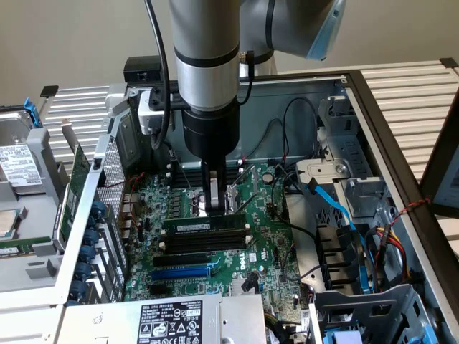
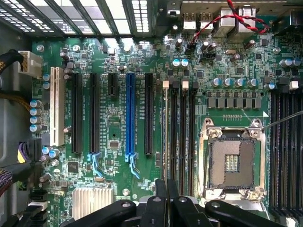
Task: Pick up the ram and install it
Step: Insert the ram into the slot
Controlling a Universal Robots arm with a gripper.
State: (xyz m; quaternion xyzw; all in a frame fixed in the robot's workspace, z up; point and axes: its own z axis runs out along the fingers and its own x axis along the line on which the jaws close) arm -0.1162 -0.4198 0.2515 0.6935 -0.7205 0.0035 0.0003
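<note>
1. The arm reaches down into the open computer case, with the gripper low over the green main board.
2. The ram stick is off the table and inside the case. It is held upright just above the black memory slots, between the processor socket and the blue slot. I cannot tell exactly which slot of the row it is over.
3. The gripper's fingers are drawn almost together right at the stick's top edge, near its middle. In the wrist view the stick shows edge-on as a thin line running straight in between the fingertips. To my eye they are pinched on it, not let go.
4. So the picking up looks done, and the stick is lined up with its slot and still held above it.
5. It is not yet pressed home. The stick has not been released.
</note>
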